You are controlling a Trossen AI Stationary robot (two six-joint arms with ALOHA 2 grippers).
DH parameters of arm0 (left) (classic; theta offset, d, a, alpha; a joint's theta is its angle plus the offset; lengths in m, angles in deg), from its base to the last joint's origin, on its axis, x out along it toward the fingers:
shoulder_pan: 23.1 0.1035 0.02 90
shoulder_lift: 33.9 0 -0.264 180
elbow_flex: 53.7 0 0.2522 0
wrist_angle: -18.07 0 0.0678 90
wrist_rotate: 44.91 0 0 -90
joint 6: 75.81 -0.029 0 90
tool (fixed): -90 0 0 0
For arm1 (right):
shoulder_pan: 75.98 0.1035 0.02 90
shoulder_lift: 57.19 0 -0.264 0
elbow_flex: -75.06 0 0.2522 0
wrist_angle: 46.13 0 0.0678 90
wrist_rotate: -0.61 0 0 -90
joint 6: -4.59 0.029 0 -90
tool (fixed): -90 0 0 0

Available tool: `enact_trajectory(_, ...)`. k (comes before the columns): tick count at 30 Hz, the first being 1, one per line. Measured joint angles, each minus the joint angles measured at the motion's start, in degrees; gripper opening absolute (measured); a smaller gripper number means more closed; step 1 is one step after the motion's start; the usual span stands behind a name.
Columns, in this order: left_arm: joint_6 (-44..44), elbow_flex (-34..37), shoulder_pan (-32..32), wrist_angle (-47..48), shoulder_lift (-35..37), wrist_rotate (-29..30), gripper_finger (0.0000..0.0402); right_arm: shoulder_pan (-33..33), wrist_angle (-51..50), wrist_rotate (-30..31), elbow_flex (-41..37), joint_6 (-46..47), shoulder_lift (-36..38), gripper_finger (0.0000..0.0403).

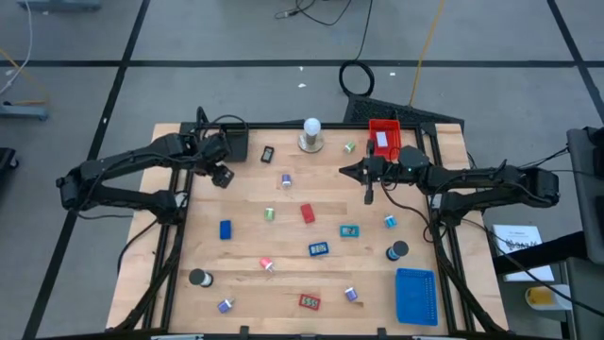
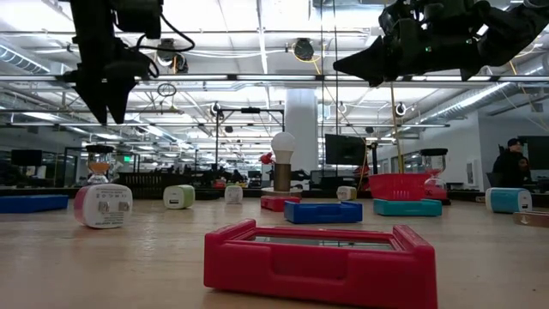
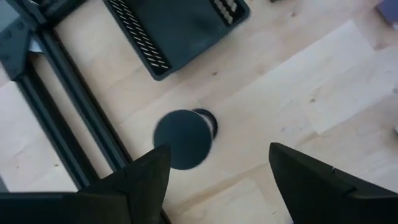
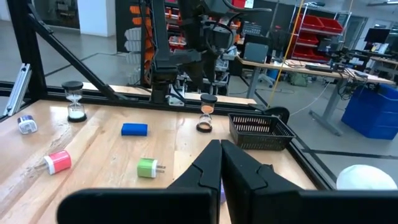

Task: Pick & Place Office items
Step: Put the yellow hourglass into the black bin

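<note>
1. The left gripper [image 1: 223,176] is hovering at the high view's upper left, fingers spread, gripping nothing, over an hourglass [image 3: 184,138] beside the black tray [image 3: 180,28].
2. The right gripper [image 1: 369,195] is hanging right of centre, fingers pressed together, empty.
3. The office items [image 1: 318,249] are lying scattered across the table [image 1: 250,307].

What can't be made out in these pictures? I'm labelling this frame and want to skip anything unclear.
- High view: the office items, such as the red piece near the front edge, are too small to read.
- Left wrist view: the black tray is cut off by the picture's edge; the open left gripper hovers above a dark round object, which hides its own lower part.
- Right wrist view: the shut right gripper blocks the table beneath it.
</note>
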Motion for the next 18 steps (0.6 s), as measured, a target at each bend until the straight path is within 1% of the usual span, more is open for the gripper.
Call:
enact_trajectory(2, -0.1, 0.0, 0.0, 0.0, 0.0, -1.0, 0.0279, 0.0, 0.0, 0.0, 0.0, 0.0, 0.0, 0.0000)
enact_trajectory(7, -0.1, 0.0, 0.2, 0.6, -0.4, -0.9, 0.0278, 0.0, 0.0, 0.0, 0.0, 0.0, 0.0, 0.0000)
enact_trajectory(11, 1.1, 0.0, 1.8, 1.0, -2.6, -1.0, 0.0294, 0.0, 0.0, 0.0, 0.0, 0.0, 0.0, 0.0000)
enact_trajectory(18, -1.6, 0.0, 4.4, 0.7, -4.4, -0.9, 0.0315, 0.0, 0.0, 0.0, 0.0, 0.0, 0.0, 0.0000)
